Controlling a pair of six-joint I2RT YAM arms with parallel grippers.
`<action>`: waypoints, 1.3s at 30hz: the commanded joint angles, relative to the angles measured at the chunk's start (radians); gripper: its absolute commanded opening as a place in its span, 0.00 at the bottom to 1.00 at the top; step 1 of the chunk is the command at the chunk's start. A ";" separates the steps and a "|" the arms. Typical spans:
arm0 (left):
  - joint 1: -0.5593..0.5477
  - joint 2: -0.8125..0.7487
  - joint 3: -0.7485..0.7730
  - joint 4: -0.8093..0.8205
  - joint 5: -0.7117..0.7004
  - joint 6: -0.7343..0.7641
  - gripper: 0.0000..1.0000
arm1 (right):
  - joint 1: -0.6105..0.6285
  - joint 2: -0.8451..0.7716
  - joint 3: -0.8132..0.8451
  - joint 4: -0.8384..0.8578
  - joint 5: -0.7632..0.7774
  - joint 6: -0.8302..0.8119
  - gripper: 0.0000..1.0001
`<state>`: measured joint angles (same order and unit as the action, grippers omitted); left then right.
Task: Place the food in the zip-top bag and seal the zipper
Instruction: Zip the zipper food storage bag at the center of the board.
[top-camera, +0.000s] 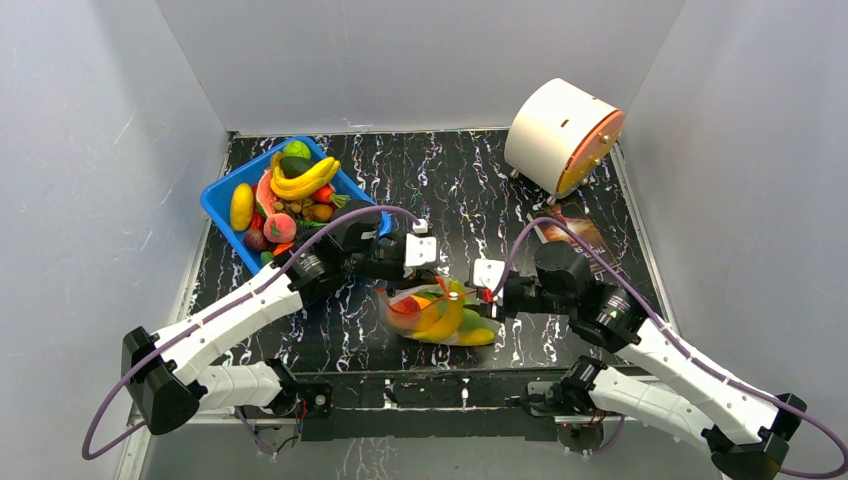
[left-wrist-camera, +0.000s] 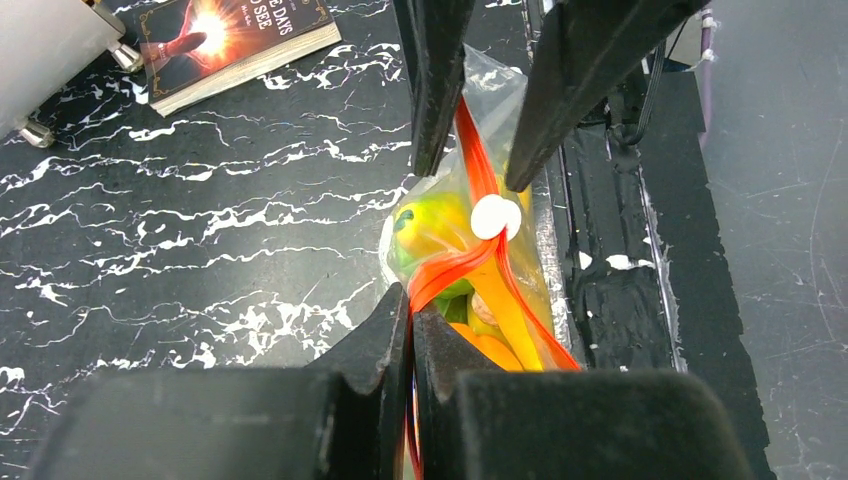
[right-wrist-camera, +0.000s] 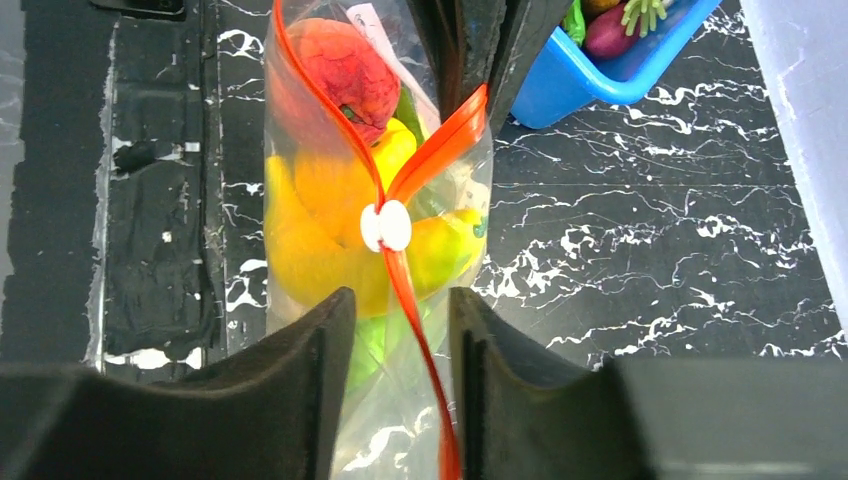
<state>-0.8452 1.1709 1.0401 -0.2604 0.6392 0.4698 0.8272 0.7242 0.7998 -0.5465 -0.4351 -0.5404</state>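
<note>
Top view: the left tool (top-camera: 432, 268) and right tool (top-camera: 480, 290) meet over the bag (top-camera: 402, 308) of food (top-camera: 445, 320), which lies between them on the bench (top-camera: 560, 200).

Left wrist: the left tool is pinched tight on the zipper (left-wrist-camera: 478, 160).

Right wrist: the right tool is parted around the zipper, with the white slider (right-wrist-camera: 385, 226) just ahead of it.

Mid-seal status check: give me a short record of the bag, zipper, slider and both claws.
bag: zip-top bag between the two claws, food inside
zipper: joined on the right claw's side of the slider, split open on the left claw's side
slider: white, partway along the mouth
left claw: shut on one zipper strip
right claw: open, straddling the joined strip
blue basket: holds more food
</note>
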 joint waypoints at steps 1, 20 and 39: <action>0.011 -0.019 0.039 0.052 0.054 -0.033 0.00 | -0.001 0.003 0.002 0.096 0.029 -0.011 0.28; 0.008 -0.101 0.036 0.077 0.134 -0.042 0.36 | -0.001 0.021 0.000 0.218 0.075 0.144 0.00; -0.009 0.001 -0.018 0.132 0.102 -0.001 0.35 | -0.001 0.026 -0.005 0.278 0.068 0.223 0.00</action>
<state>-0.8448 1.1584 1.0183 -0.1543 0.7326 0.4389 0.8272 0.7547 0.7879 -0.3904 -0.3653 -0.3370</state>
